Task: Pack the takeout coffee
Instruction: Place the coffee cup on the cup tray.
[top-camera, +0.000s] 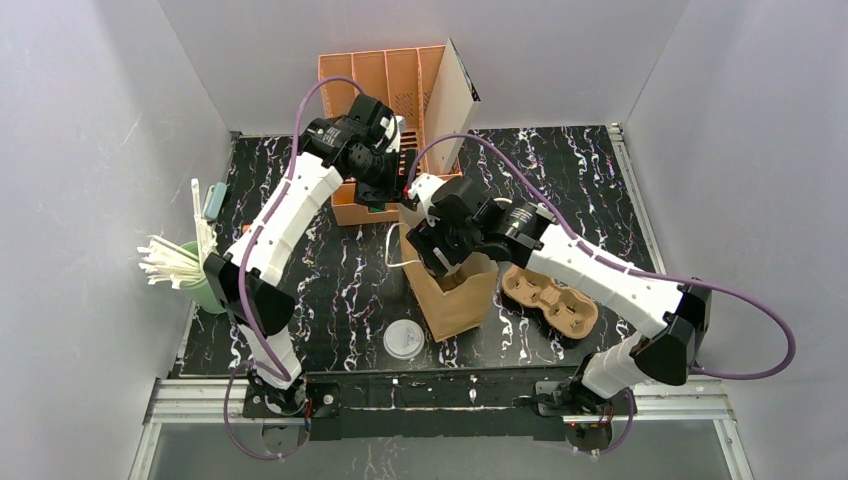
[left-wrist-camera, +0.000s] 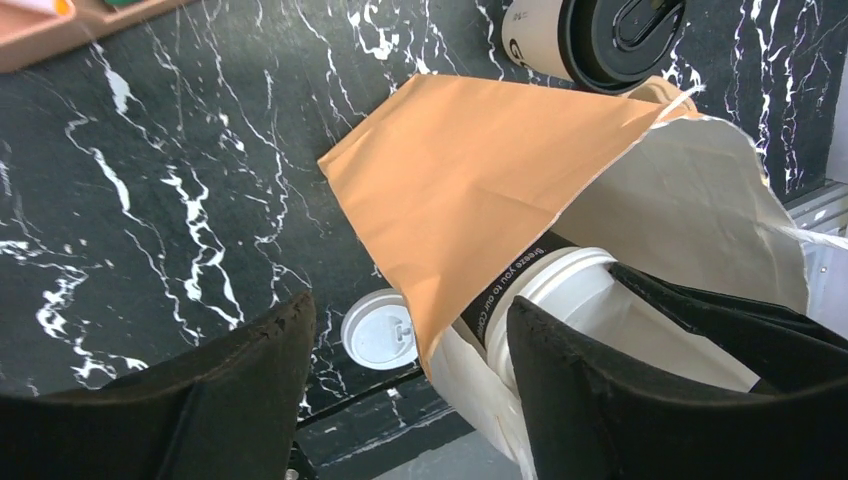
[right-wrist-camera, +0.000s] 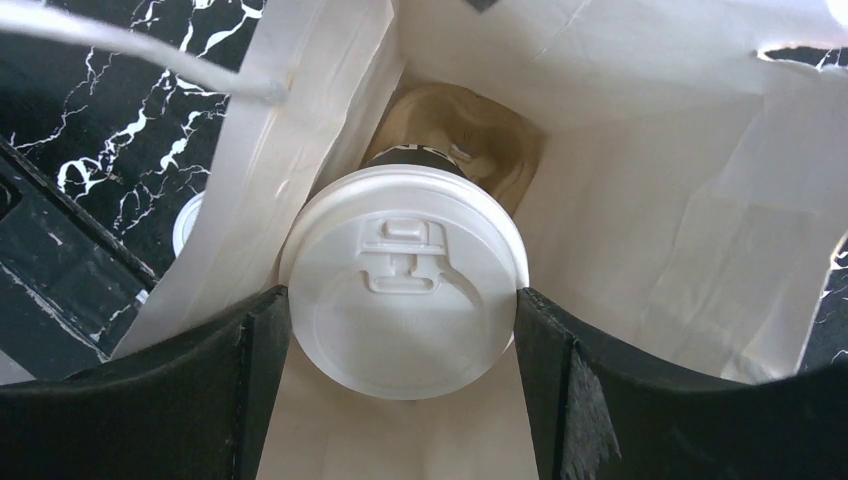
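The brown paper bag (top-camera: 460, 300) stands open at mid-table. My right gripper (top-camera: 440, 262) reaches into its mouth. In the right wrist view its fingers (right-wrist-camera: 250, 380) press both sides of a white-lidded cup (right-wrist-camera: 405, 280) with a black band, held inside the bag (right-wrist-camera: 640, 200); gripper centre (right-wrist-camera: 402, 300). The takeout coffee (left-wrist-camera: 600, 40), a pale cup with a black lid, shows at the top edge of the left wrist view, beyond the bag (left-wrist-camera: 470, 170). My left gripper (top-camera: 392, 187) hovers over the bag's far edge, open and empty (left-wrist-camera: 410, 305).
A flat white lid (top-camera: 403, 340) lies in front of the bag, also in the left wrist view (left-wrist-camera: 378, 330). A brown pulp cup carrier (top-camera: 552, 300) sits right of the bag. An orange organiser (top-camera: 385, 85) stands at the back. A green cup of straws (top-camera: 185, 265) is at far left.
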